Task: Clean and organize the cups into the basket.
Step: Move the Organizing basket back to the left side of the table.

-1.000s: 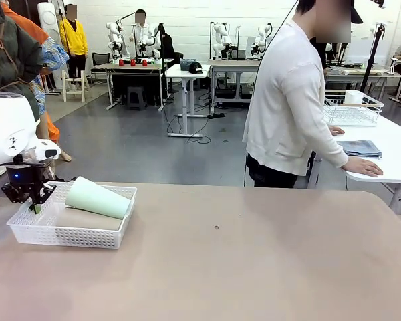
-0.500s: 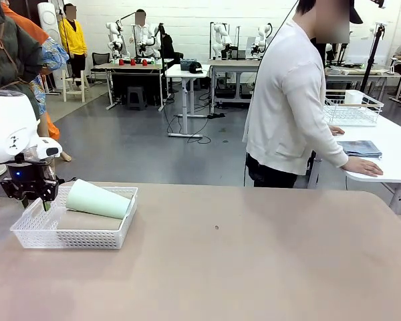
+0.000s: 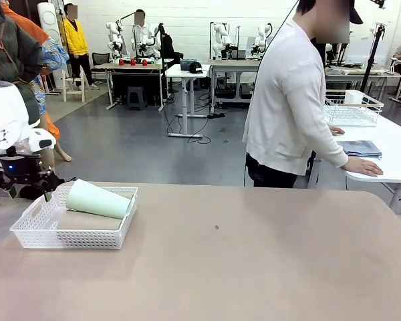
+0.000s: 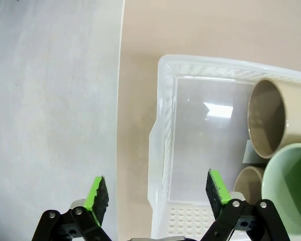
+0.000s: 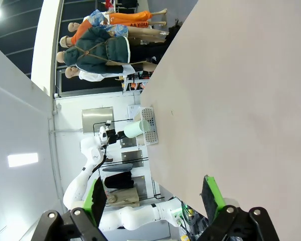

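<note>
- The basket (image 3: 73, 235): shallow, rectangular, white plastic with perforated lattice sides, sitting flat near the left edge of the desk (image 3: 254, 267).
- The mint green cup (image 3: 97, 199): lying on its side in the basket, on top of the others, wide mouth toward the left.
- Two tan cups (image 4: 270, 118): lying on their sides in the basket side by side, open mouths facing the left wrist camera, one partly under the green cup.

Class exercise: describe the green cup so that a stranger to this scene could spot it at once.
Find the white basket at the table's left end, by the left gripper. The green cup lies on its side on top there, across the tan cups. It alone is pale mint; the others are brown.
</note>
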Available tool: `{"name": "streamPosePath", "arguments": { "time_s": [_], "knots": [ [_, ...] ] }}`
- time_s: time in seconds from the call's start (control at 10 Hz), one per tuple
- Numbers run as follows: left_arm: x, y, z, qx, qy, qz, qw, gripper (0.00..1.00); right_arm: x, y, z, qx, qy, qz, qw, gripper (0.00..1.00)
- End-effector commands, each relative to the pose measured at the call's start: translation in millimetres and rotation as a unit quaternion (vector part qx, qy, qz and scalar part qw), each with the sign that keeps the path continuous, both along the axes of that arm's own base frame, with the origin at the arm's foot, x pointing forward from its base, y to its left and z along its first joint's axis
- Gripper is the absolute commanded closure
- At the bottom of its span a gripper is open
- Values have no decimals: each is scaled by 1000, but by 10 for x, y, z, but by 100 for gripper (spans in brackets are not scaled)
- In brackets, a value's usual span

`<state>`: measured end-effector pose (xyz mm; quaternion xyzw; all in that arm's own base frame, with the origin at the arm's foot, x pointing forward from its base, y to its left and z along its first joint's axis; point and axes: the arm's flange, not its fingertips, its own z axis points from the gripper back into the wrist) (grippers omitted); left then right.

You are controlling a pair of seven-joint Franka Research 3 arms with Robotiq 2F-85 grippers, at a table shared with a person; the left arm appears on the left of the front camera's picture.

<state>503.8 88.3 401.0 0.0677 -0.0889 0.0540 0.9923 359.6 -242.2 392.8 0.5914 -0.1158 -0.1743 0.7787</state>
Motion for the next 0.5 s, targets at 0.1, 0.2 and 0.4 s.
{"name": "streamPosePath", "arguments": {
  "time_s": [0.1,0.2,0.4],
  "knots": [
    [-605,-51,594,-56,-109,-3,993,0,-13,41,4,-7,-1,-5,1000,0],
    [-830,-124,777,-69,-135,-13,988,0,-13,41,4,-7,-1,-5,1000,0],
    [-1180,-270,1021,-90,-161,-31,982,0,-13,41,4,-7,-1,-5,1000,0]
  ]
}}
